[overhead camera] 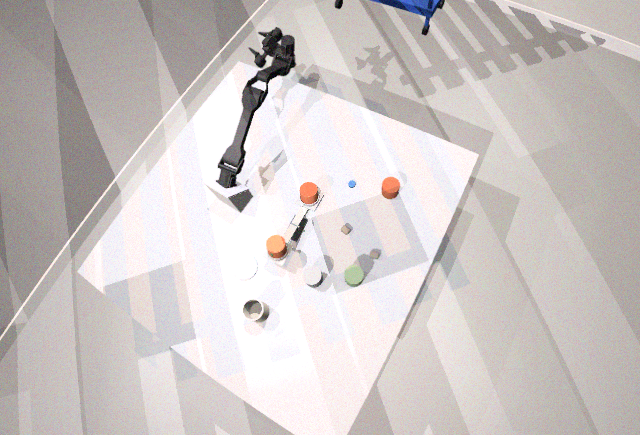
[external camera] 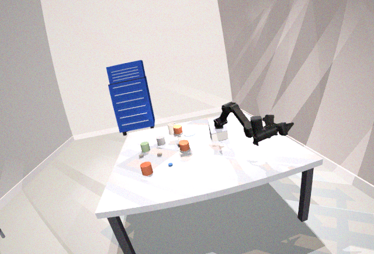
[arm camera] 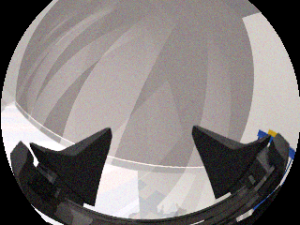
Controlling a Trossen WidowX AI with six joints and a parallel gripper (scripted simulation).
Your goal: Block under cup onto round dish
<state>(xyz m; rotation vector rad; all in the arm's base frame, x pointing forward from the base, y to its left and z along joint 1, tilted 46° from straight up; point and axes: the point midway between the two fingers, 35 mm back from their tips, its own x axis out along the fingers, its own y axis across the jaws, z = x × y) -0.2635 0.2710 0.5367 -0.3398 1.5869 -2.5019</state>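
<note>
Judged step: before the lift, choosing a cup | jaws (overhead camera: 254, 41) (external camera: 290, 127): wide apart, nothing between | cups (overhead camera: 308, 193) (overhead camera: 276, 246) (external camera: 183, 145) (external camera: 177, 129): both on balance (overhead camera: 298, 219) | block: not identifiable | next: read tilt, approach heavier side only
</note>
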